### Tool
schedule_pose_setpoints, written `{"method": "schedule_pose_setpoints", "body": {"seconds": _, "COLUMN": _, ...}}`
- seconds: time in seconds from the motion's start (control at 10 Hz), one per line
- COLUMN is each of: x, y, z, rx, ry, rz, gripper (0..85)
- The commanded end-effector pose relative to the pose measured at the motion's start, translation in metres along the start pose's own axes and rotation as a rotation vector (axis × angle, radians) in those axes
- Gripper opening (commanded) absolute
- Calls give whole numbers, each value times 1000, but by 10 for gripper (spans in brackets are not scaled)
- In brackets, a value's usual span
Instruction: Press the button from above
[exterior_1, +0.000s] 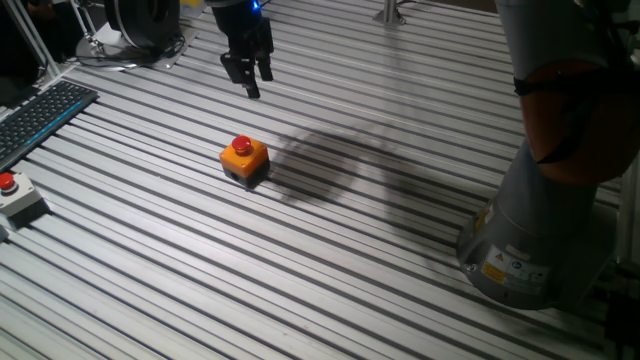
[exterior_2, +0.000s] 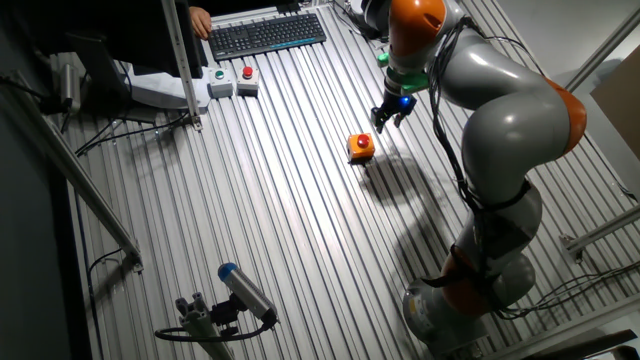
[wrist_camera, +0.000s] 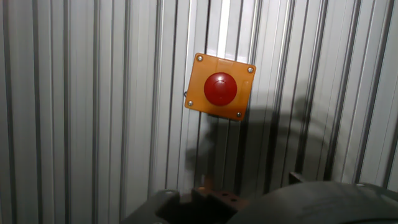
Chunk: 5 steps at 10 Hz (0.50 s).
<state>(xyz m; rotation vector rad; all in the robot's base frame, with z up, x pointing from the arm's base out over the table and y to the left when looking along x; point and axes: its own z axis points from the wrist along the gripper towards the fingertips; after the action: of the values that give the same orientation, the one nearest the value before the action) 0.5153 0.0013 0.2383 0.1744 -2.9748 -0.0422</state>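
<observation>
So the ribbed metal table (exterior_1: 330, 250) is the biggest thing here, with the arm (exterior_2: 500, 110) reaching over it and its gripper (exterior_1: 248, 72) hanging in the air above and a bit beyond the button (exterior_1: 242, 146). The jaws are spread partway, not pressed together. The button sits on its little orange box (wrist_camera: 219, 86) out on the open table. Looks rigid and light, so I'd push straight down on the red cap's middle or the box may skid.

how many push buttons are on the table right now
3. The orange-box button sits mid-table below the end effector; a red button on a grey-white box and a green-topped one sit beside the keyboard.
</observation>
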Motion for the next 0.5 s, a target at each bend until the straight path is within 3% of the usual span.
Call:
{"method": "schedule_pose_setpoints", "body": {"seconds": 0.0, "x": 0, "y": 0, "z": 0, "rx": 0, "ry": 0, "rz": 0, "gripper": 340}}
{"method": "schedule_pose_setpoints", "body": {"seconds": 0.4, "x": 1, "y": -2, "z": 1, "rx": -4, "ry": -3, "rz": 4, "gripper": 340}}
